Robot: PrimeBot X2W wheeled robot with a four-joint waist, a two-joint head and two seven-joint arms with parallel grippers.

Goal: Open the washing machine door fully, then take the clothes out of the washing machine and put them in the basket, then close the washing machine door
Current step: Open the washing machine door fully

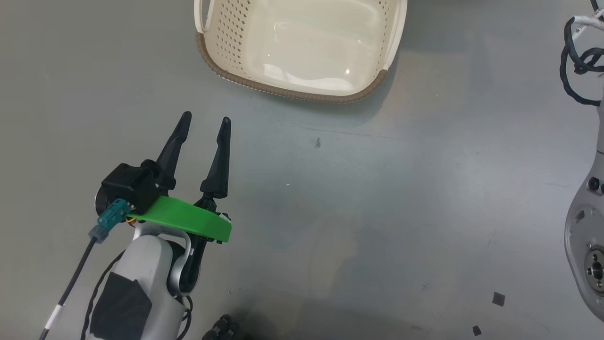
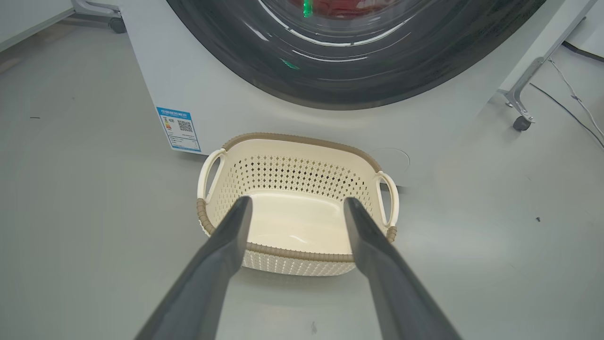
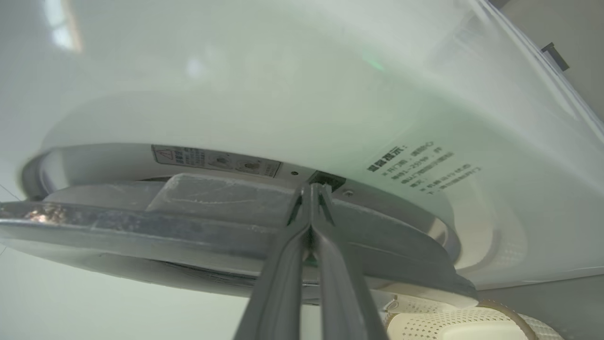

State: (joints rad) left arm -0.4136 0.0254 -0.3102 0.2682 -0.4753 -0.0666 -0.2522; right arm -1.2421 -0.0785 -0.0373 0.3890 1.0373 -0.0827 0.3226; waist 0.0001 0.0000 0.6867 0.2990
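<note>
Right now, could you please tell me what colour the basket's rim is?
The rim is woven-look brown; the left wrist view shows it best.

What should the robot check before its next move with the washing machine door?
1. Is the round black-rimmed glass door fully open: not ok.
2. Is the right end effector shut with its tips at the door's edge: ok. Whether it is hooked on: cannot tell.
3. Is the left end effector open and holding nothing: ok.
4. Is the cream perforated plastic basket empty: ok.
5. Does the basket stand in front of the big white washing machine: ok.
6. Are the red clothes out: not ok, they show behind the glass.
</note>
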